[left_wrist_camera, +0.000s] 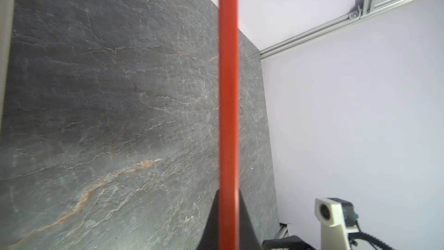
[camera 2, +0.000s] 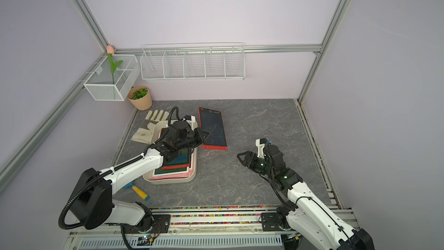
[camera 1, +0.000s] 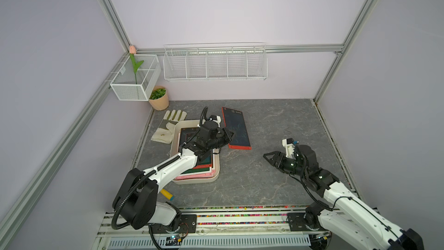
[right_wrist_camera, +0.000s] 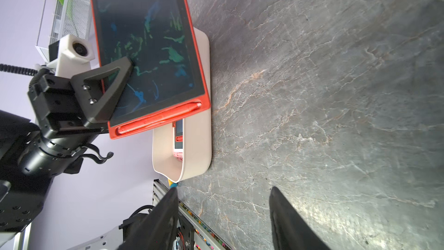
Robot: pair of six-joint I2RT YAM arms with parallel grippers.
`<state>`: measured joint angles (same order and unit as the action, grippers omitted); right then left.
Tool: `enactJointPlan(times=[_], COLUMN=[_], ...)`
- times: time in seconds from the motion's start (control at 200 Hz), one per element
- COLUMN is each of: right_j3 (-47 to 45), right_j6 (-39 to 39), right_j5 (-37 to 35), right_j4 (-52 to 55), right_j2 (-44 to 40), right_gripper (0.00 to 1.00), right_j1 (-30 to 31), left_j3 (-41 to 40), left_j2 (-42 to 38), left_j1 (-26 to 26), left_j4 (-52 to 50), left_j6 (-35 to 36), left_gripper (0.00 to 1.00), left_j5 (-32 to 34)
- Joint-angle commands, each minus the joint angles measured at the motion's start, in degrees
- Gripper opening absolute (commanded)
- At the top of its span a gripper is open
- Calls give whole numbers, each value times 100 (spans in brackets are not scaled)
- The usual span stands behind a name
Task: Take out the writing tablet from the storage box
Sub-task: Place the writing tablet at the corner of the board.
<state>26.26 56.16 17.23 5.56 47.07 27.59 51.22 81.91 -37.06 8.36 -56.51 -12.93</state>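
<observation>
red writing tablet: out of the box, pinched at one long edge

top views. in both top views the red-framed writing tablet (camera 1: 236, 128) (camera 2: 213, 126) is outside the storage box (camera 1: 217, 173), just beside its far right corner, over the grey bench (camera 1: 276, 121). the left end effector (camera 1: 229, 135) is pinching the tablet's long side nearest the box. more tablets (camera 1: 204, 167) lie stacked inside the box. the right end effector (camera 1: 268, 156) hangs over bare bench, well apart from the tablet, with jaws spread and holding nothing. a work glove (camera 1: 165, 126) lies against the box's other side.

left wrist view. the tablet (left_wrist_camera: 228, 92) shows edge-on as a thin red bar between the black fingers (left_wrist_camera: 211, 224), which press on both faces.

right wrist view. the tablet (right_wrist_camera: 149, 44) is raised above the box rim (right_wrist_camera: 199, 128) and roughly level. one left finger lies on the dark screen. a stylus (right_wrist_camera: 158, 119) sits in a slot along the short end. the right fingers (right_wrist_camera: 283, 217) stand apart.

handling (judged). thin, stiff and probably light. the glossy screen looks slippery and easy to mark, so the red frame is the better hold. a one-edge pinch may let the free side sag or twist. the stylus could slide out if the tablet tips.

edges and room (judged). the bench is open to the right and toward the robot. the box rim and the right arm are the nearest obstacles.
</observation>
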Motion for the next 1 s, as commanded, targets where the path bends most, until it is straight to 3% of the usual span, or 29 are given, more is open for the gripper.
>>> enactJointPlan(times=[0.0,0.305,0.51,0.885,0.995], right_j3=[-305,-510,-400,-151,-191], right_j6=[967,1329,1588,1586,1766], right_j5=[220,425,540,362,352], right_j4=[-1183,-3311,-3873,-4229,-4816], right_j2=[118,1169,1812,2213,2561], right_gripper=[61,59,55,52,51], right_j1=[-54,-97,-90,-88,-96], left_j3=[38,227,312,257,298], left_j2=[195,907,994,1039,1129], left_j1=[-90,-333,-348,-346,-349], left_j4=[919,1694,1863,2107,2324], left_j6=[-514,-1076,-1207,-1330,-1451], left_gripper=[0,0,0,0,0], left_j5=[248,7,-36,-140,-321])
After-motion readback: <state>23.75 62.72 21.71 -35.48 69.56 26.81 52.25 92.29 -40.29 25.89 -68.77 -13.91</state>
